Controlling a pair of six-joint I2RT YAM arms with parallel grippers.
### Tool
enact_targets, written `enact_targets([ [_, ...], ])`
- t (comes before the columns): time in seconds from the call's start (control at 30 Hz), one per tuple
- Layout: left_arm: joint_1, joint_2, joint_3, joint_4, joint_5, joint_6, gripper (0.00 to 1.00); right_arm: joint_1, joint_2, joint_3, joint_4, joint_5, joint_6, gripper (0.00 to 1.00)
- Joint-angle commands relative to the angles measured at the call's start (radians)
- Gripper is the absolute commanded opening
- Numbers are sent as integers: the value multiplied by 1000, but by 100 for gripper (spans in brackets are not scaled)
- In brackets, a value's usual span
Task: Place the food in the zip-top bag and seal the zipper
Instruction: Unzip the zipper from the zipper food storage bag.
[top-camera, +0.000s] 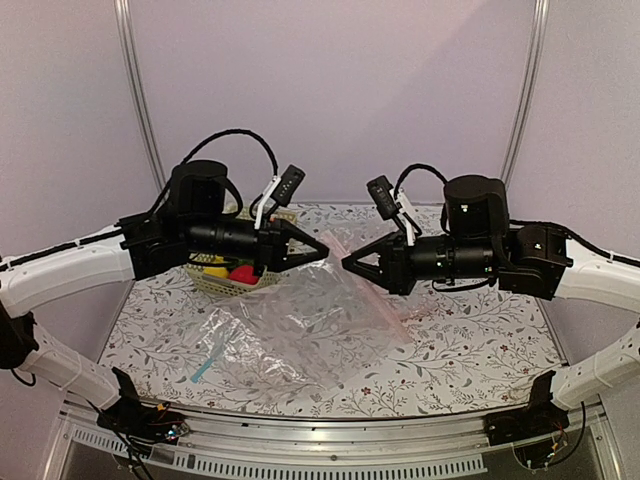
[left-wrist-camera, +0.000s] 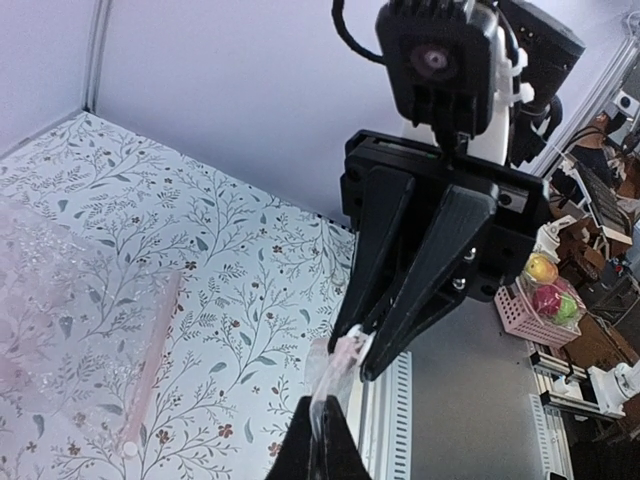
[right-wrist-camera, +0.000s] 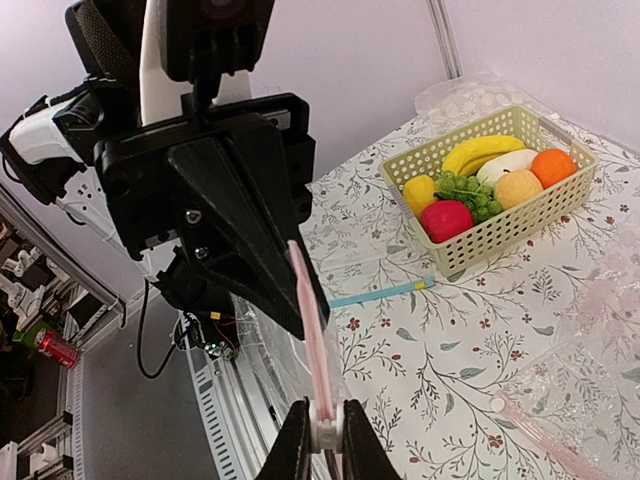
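The zip-top bag (top-camera: 300, 320) hangs crumpled from both grippers down to the table. My left gripper (top-camera: 322, 250) is shut on the end of its pale pink zipper (right-wrist-camera: 312, 310); in the left wrist view my fingers (left-wrist-camera: 320, 410) pinch that strip. My right gripper (top-camera: 348, 265) faces it closely, shut on the white slider (right-wrist-camera: 325, 432) of the zipper. The food sits in the pale green basket (right-wrist-camera: 505, 235): banana (right-wrist-camera: 485, 150), radish (right-wrist-camera: 515, 163), orange (right-wrist-camera: 552, 166), peach (right-wrist-camera: 518, 188), apple (right-wrist-camera: 447, 218), lemon (right-wrist-camera: 420, 192) and grapes (right-wrist-camera: 470, 188).
The basket (top-camera: 225, 285) stands at the back left, partly behind my left arm. A flat clear bag with a blue strip (top-camera: 205, 366) lies at the front left. Metal rails run along the table's near edge (top-camera: 330, 435).
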Motion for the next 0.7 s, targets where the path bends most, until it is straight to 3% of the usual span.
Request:
enact_targets([
  [0.0, 52, -45, -33, 16, -43, -27, 0, -7, -1, -3, -26, 7, -1, 10],
  [0.67, 210, -184, -149, 40, -163, -126, 0, -8, -8, -24, -30, 20, 4, 9],
])
